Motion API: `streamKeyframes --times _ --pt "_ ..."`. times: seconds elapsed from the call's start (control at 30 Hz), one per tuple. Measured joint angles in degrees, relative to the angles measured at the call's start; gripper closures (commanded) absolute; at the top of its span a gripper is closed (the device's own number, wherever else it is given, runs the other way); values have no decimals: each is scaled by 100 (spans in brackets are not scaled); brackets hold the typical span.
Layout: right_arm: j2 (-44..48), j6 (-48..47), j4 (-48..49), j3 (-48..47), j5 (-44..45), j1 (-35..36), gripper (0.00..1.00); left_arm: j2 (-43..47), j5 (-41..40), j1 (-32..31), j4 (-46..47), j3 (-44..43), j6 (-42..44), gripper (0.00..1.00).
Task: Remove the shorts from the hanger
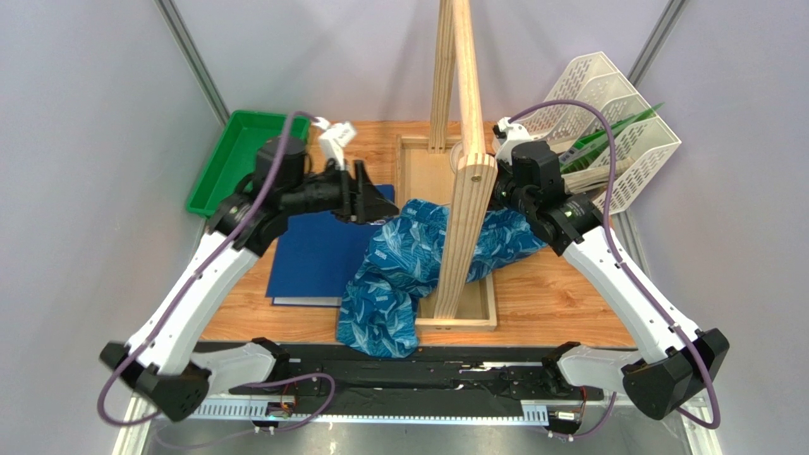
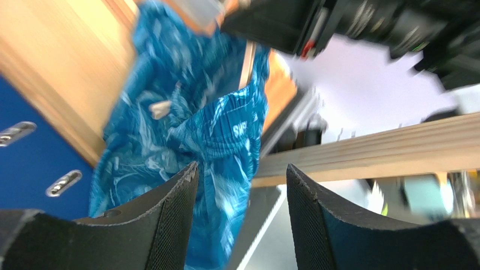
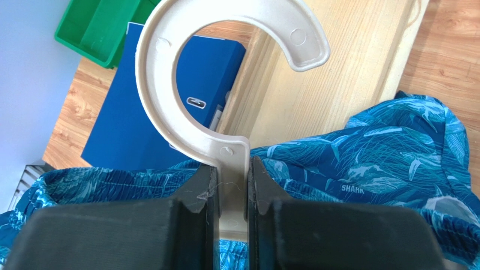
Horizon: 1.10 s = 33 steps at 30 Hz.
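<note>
Closest to the lens, your right gripper (image 3: 228, 197) is pinched tight on the neck of the hanger (image 3: 155, 84), just under its hook, likely to steady it while the cloth is drawn off. The shorts (image 3: 394, 146) drape below and to both sides of that grip, against the wooden stand (image 1: 465, 190). Your left gripper (image 2: 242, 171) stands wide and empty, the shorts just ahead of it, placed, I judge, to take hold of the fabric.

Setting: robot laboratory test cell. Evidence: plain grey panel walls (image 1: 85, 142), aluminium frame posts (image 1: 195, 62), black mounting rail (image 1: 427, 374) along wooden table (image 1: 570, 303) edge.
</note>
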<state>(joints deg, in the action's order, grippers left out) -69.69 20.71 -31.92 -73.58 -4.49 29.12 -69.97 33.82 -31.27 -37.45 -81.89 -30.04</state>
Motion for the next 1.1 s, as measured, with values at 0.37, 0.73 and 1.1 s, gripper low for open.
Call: streamKeyframes --times 0.37,0.73,1.1 --pt "26 50 -9 155 -7 -4 100 343 588 466 1460 719 -960 41" --pt "155 105 9 216 -57 -4 100 -129 400 39 1388 708 -1064 40" --pt "166 173 7 251 -105 -4 100 -501 251 -170 1591 588 -1233 49"
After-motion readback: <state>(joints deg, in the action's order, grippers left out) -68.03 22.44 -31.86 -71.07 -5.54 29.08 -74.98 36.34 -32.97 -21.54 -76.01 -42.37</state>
